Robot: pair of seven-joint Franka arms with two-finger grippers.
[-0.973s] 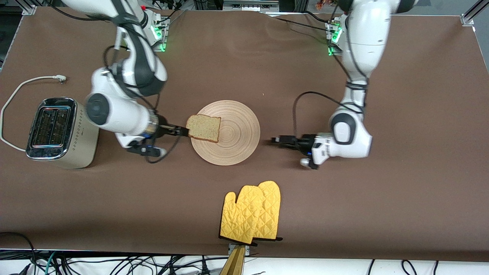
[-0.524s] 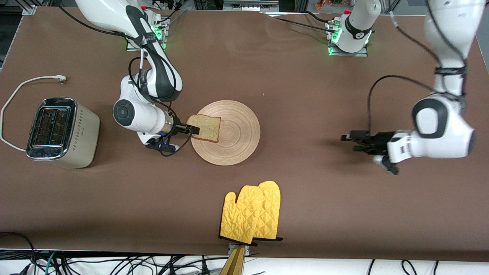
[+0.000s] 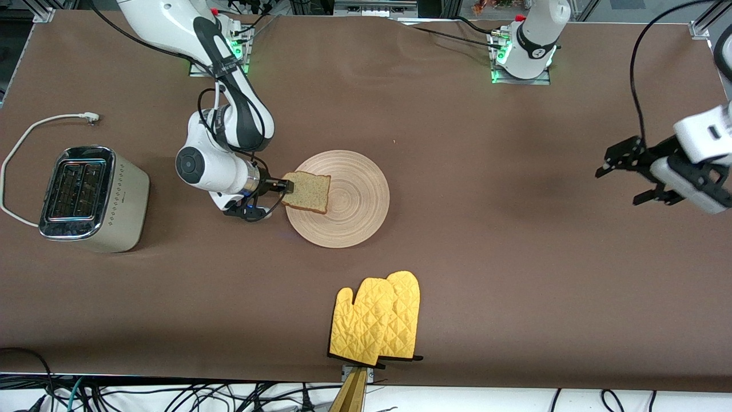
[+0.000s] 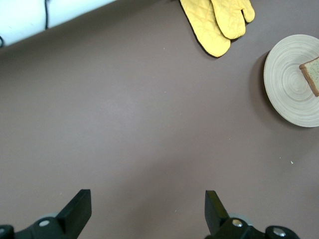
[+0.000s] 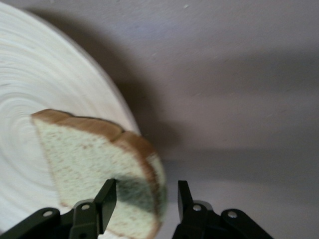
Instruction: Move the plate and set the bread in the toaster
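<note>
The pale wood plate point(image 3: 354, 200) lies mid-table. The bread point(image 3: 309, 191) lies on its rim toward the right arm's end and overhangs the edge slightly. My right gripper point(image 3: 287, 186) is low at that edge. In the right wrist view the right gripper point(image 5: 144, 191) is open, its fingers straddling the crust of the bread point(image 5: 94, 159) on the plate point(image 5: 45, 74), with a gap showing. The cream toaster point(image 3: 86, 197) stands at the right arm's end, slots up. My left gripper point(image 3: 620, 186) is open and empty, up over bare table at the left arm's end; it also shows in the left wrist view point(image 4: 147, 196).
Yellow oven mitts point(image 3: 377, 320) lie near the front edge, nearer the camera than the plate. The toaster's white cord point(image 3: 34, 129) loops on the table beside it. The left wrist view shows the mitts point(image 4: 217, 22) and the plate point(image 4: 289, 84) far off.
My left arm has swung away from beside the plate to the left arm's end of the table. My right gripper has closed in on the bread's edge.
</note>
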